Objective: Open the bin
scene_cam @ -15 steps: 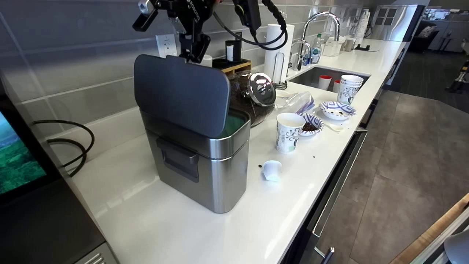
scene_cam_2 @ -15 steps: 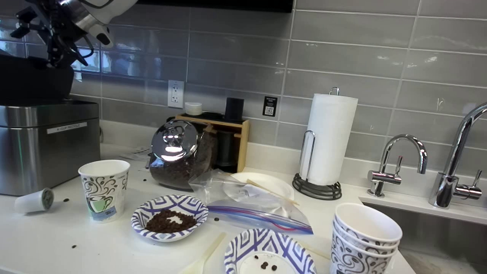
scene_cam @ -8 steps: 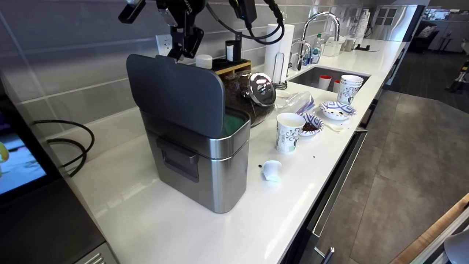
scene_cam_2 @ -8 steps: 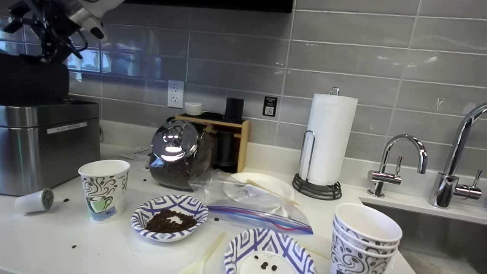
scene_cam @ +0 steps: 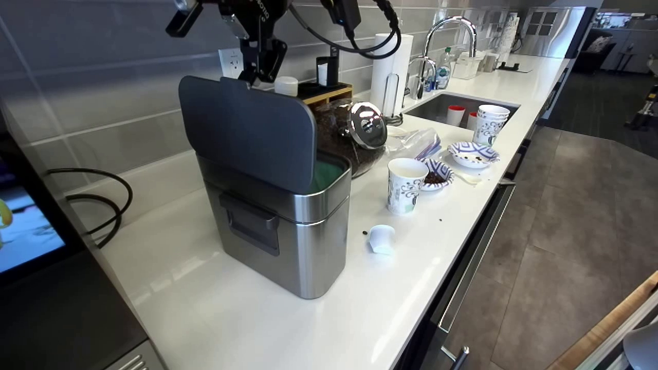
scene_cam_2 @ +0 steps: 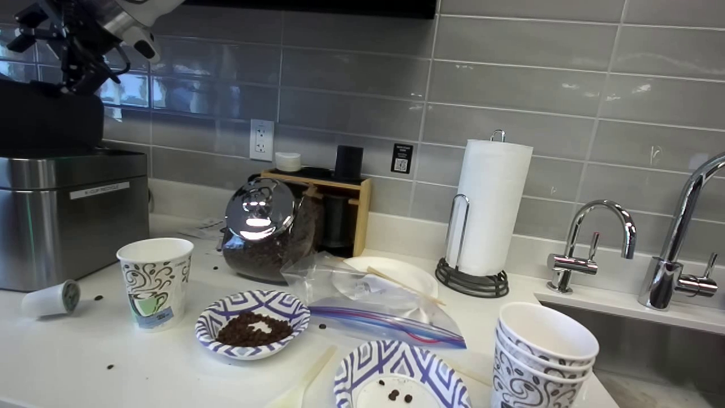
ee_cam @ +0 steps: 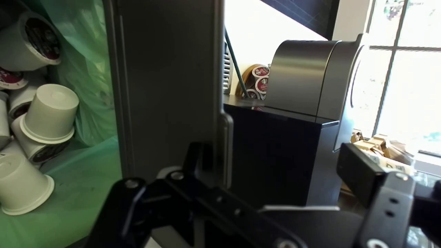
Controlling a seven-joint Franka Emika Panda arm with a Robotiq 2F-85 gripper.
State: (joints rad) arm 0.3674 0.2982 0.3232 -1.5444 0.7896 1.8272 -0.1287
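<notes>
Beside the wall (scene_cam: 118,77), the bench (scene_cam: 221,324) carries the steel bin (scene_cam: 311,246), below the jaws, its long axis running from the wall toward the bench's front edge. Its dark lid (scene_cam: 249,131) stands raised. The spread jaws pinch nothing; one finger (ee_cam: 195,158) lies by the inner side of the lid's tab (ee_cam: 226,141), where a push would probably bear.

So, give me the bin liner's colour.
Green; the plastic bin liner shows best in the wrist view.

One bin (scene_cam: 288,246), two patterned bowls (scene_cam_2: 255,302)
</notes>
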